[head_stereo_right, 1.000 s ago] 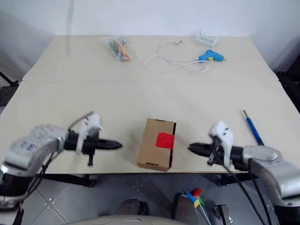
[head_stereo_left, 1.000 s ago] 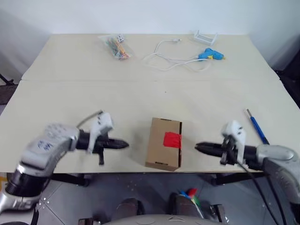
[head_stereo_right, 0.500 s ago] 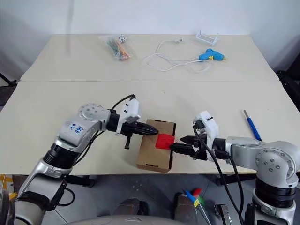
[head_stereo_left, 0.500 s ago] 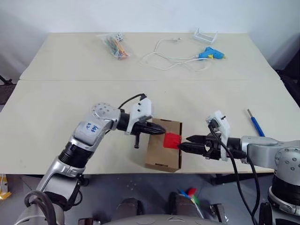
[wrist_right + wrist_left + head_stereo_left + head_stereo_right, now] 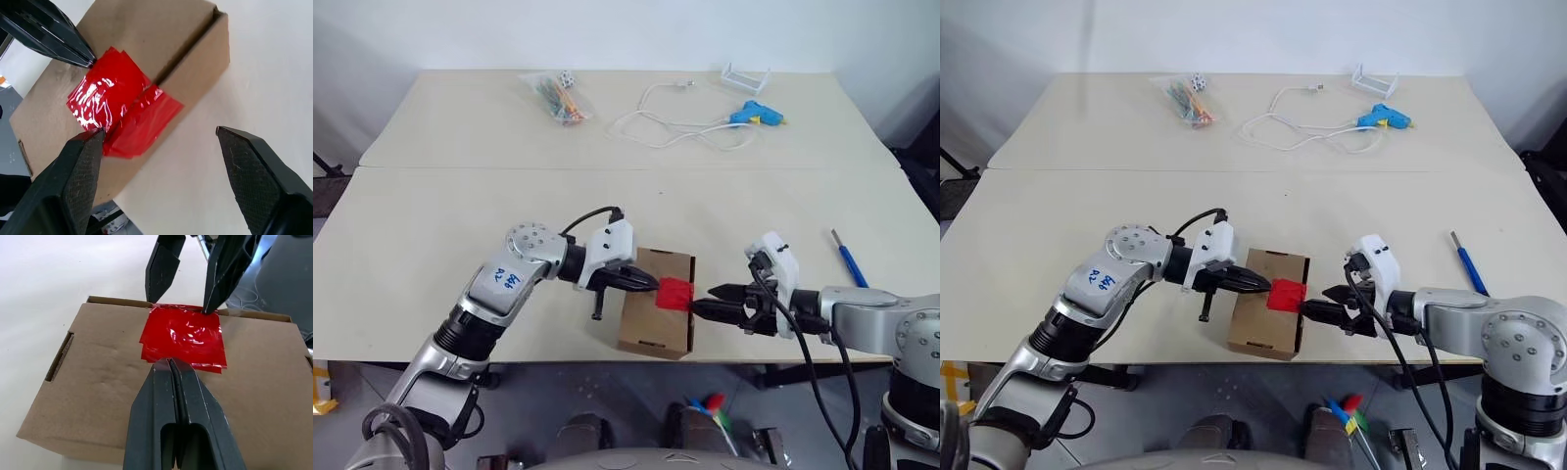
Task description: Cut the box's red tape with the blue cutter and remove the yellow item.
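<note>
The brown box sits near the table's front edge with the red tape over its right edge. My left gripper is shut and empty, its tip resting at the tape's left edge. My right gripper is open on the box's right side. Its fingertips stand at the tape's far end, about a tape's width apart. The blue cutter lies untouched on the table, behind my right forearm. The yellow item is not in view.
At the table's back lie a light-blue glue gun with a white cord, a clear bag of colourful bits and a small white holder. The box stands close to the table's front edge.
Both arms have swung inward from the table's sides to the box. The left gripper's tip reached the tape from the left; the right gripper opened and closed in from the right.
</note>
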{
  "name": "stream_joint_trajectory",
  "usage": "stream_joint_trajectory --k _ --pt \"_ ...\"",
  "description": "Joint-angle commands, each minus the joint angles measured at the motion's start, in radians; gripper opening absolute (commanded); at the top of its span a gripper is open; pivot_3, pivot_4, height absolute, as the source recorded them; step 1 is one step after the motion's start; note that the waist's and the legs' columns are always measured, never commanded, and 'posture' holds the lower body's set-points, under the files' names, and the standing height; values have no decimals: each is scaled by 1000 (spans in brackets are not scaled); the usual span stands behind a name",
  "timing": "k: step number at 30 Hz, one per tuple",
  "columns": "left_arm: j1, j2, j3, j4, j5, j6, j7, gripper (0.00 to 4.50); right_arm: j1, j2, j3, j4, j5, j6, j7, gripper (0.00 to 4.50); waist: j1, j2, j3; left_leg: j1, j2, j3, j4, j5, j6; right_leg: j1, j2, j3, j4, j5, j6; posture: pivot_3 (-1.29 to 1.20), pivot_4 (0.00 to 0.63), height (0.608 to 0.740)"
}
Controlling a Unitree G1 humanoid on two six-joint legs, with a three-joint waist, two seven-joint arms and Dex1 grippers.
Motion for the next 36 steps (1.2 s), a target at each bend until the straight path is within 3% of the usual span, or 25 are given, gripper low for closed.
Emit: stream_joint_trajectory --k 1,10,21,29,36 --pt "28 9 -34 -2 29 6 -7 0 13 -20 -11 12 14 10 -17 3757 -1 0 0 0 0 1 0 0 0 0 0 1 0 0 0 0 150 740" --pt "28 5 -36 5 35 7 -3 0 -21 -11 33 -2 -15 10 -84 3757 -1 0 -1 1 0 0 0 0 0 0 -1 1 0 0 0 0 150 740" --pt "19 0 -42 21 46 -8 -2 0 -148 -99 234 -39 -64 10 -220 3757 -2 -1 -2 1 0 0 1 0 1 0 -1 1 0 0 0 0 150 740" --pt "30 7 -52 16 52 -8 -3 0 -85 -240 327 -116 -206 -28 -144 3757 1 -3 -4 0 -1 -1 1 0 1 1 -2 1 -2 0 0 0 150 740" --pt "29 4 -53 11 50 -3 0 0 -68 -178 342 -140 -285 -49 -103 3757 -1 -3 -4 0 0 -1 1 0 1 1 -2 1 -2 0 0 0 150 740"
